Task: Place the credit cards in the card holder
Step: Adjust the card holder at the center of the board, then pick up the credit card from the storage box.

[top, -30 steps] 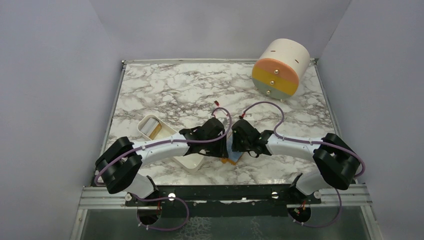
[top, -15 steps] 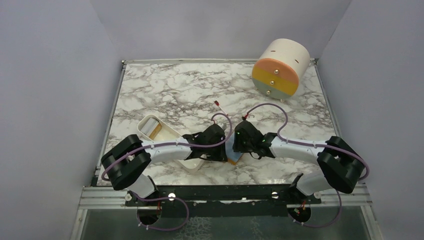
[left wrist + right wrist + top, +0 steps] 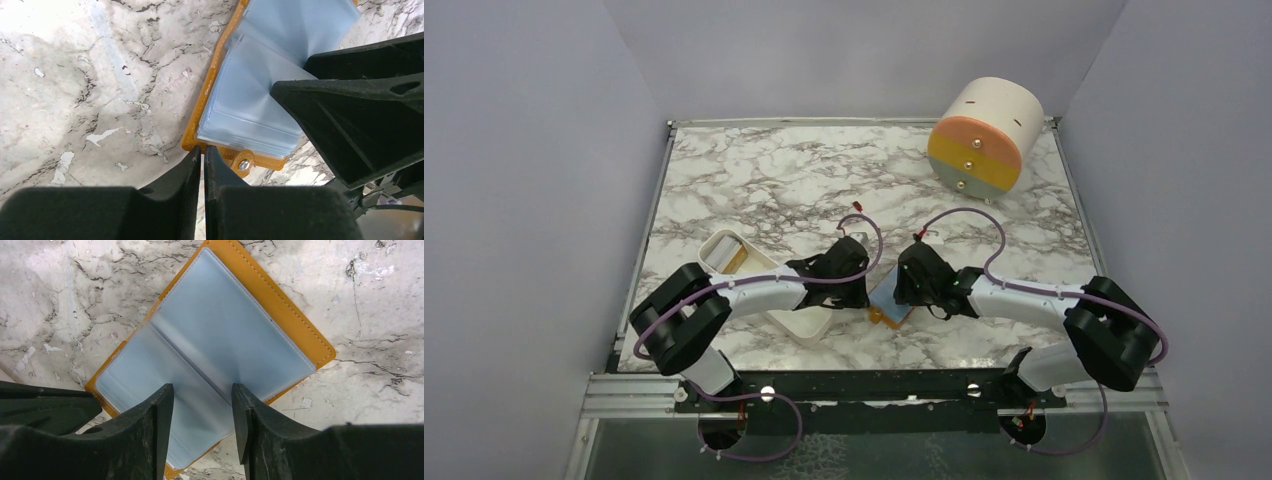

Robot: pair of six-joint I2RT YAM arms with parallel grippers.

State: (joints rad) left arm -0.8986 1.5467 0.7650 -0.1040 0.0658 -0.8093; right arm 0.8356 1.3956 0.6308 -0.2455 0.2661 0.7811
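Note:
The card holder [image 3: 280, 305] lies open on the marble, orange rim round blue-grey sleeves, and shows between the two grippers as the holder [image 3: 886, 303]. My right gripper [image 3: 202, 392] stands open with its fingertips down on the sleeves near the fold. My left gripper [image 3: 203, 151] is shut to a hairline slit, its tips at the holder's [image 3: 210, 85] near orange edge beside the snap stud [image 3: 244, 164]. Whether they pinch the rim does not show. The credit cards, one silver-grey [image 3: 717, 256] and one golden [image 3: 738, 262], lie in the white tray [image 3: 809, 322].
The tray sits just left of the left gripper [image 3: 839, 275], partly under that arm. A small red-and-white stick [image 3: 858, 207] lies behind the grippers. A big cream-orange drum [image 3: 982, 135] stands at the back right. The right gripper's black body [image 3: 350, 115] fills the left wrist view's right side.
The left gripper's jaws have closed from partly open to nearly touching, and it has edged back to the left. More of the holder now shows between the grippers. The right gripper has barely moved.

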